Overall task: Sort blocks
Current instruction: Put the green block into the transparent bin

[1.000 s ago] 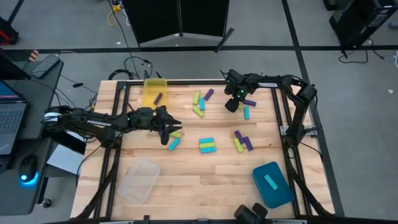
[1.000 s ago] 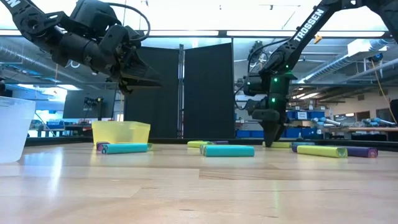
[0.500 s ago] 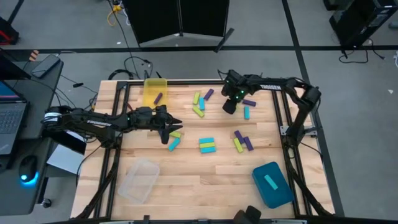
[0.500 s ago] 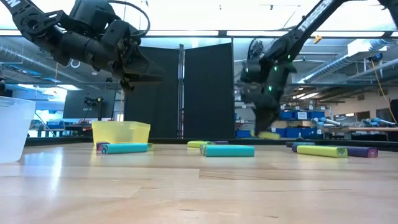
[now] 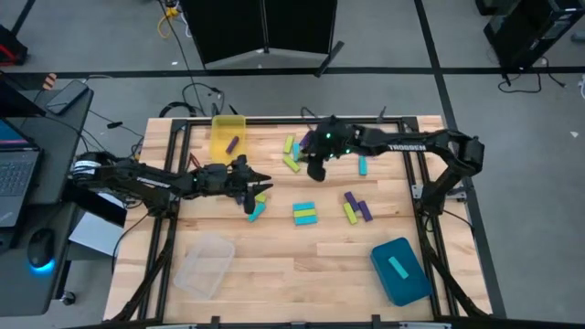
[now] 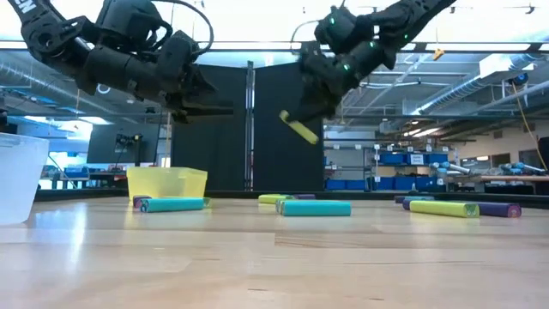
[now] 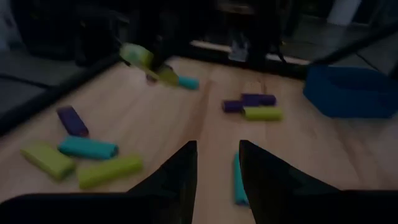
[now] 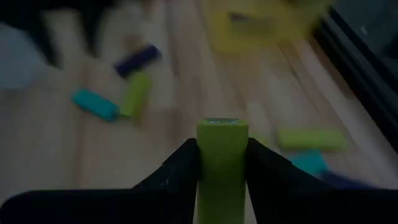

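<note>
My right gripper (image 5: 315, 170) hangs high over the far middle of the table, shut on a yellow-green block (image 6: 298, 128). My left gripper (image 5: 260, 186) hovers open above the table's left middle, over a cyan and a yellow-green block (image 5: 258, 206); in its wrist view the fingers (image 7: 217, 152) stand apart with a cyan block (image 7: 238, 180) showing between them. Other purple, yellow-green and cyan blocks lie flat on the wood: a group at the far middle (image 5: 292, 152), three side by side at the centre (image 5: 304, 213), and two more pairs to the right (image 5: 356, 208). My right gripper pinches the yellow-green block between its two fingers (image 8: 180, 165). The block lies across the fingers, and its ends stick out to either side of them. It is lifted clear of the table and slants down toward the table's right.
A yellow bin (image 5: 227, 132) with a purple block (image 5: 232, 143) in it stands at the far left. A clear bin (image 5: 203, 263) sits at the near left, and a teal bin (image 5: 400, 271) holding a cyan block (image 5: 398, 266) at the near right. Bare wood lies between the two near bins.
My right gripper has risen from the table near the far right blocks, carrying the yellow-green block, and has swung toward the table's left. The block has gone from table level to high and slanted.
</note>
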You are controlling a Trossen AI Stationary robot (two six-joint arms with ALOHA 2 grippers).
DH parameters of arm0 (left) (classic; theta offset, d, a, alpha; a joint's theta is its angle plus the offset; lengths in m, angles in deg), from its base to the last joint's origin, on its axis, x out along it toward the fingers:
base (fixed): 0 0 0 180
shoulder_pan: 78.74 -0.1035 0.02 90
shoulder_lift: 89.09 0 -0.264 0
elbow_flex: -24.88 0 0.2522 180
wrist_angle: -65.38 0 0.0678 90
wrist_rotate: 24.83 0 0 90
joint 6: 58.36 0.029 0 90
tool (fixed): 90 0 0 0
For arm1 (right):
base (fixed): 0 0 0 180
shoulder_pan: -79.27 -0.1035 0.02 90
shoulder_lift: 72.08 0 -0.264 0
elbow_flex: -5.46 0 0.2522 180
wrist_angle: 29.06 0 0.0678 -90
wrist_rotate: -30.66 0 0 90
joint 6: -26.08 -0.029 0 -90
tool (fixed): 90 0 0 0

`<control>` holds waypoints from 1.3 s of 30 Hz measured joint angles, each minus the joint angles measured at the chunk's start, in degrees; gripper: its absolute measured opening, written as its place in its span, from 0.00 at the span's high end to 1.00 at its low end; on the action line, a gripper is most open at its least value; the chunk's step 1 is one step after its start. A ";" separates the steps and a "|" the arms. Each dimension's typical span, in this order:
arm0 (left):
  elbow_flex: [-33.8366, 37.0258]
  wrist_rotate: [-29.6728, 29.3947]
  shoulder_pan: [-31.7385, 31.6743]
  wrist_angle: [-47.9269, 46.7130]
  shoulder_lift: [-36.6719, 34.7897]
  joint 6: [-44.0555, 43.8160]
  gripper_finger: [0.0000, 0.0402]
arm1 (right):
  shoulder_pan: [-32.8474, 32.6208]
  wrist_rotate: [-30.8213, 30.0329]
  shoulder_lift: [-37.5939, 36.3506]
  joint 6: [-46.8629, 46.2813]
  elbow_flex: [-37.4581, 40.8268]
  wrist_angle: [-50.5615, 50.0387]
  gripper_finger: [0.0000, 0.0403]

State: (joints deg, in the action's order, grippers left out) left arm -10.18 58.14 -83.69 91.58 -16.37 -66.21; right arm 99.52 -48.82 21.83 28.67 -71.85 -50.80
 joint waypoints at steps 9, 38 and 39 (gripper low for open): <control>-0.38 0.20 0.00 7.01 4.38 -4.49 0.57 | -8.87 -2.84 0.02 -0.40 1.42 14.58 0.71; -8.41 6.07 0.26 11.93 11.07 3.17 0.52 | -14.67 -3.56 0.00 -3.96 6.99 33.86 0.71; -8.41 6.70 0.26 12.15 11.07 3.36 0.56 | -14.69 -3.56 0.00 -3.94 6.99 33.95 0.71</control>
State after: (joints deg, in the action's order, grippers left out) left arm -18.60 64.83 -83.43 103.73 -5.30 -62.85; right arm 84.83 -52.37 21.83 24.73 -64.85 -16.85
